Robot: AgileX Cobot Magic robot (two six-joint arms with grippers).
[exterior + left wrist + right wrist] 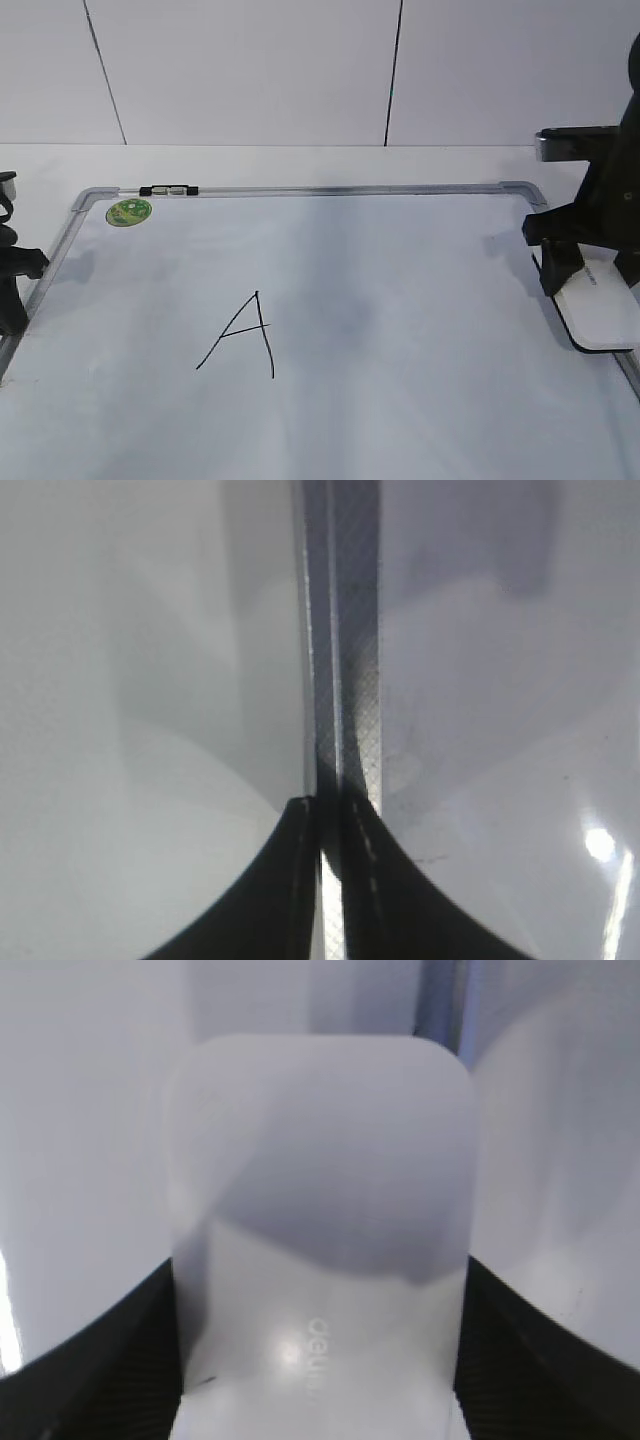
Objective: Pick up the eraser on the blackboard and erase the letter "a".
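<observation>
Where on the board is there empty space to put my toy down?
The blackboard is bare between the capital "A" and the eraser, and below the green sticker left of the A. The right edge is crowded: the right hand sits at the eraser. The left hand sits at the left frame.

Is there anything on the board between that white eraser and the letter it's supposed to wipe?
Nothing visible. The eraser, flanked by the right tool, sits at the board's right edge. The only drawn letter is left of centre, a pointed capital, with bare board between. The green sticker sits in the far-left corner, aside.
</observation>
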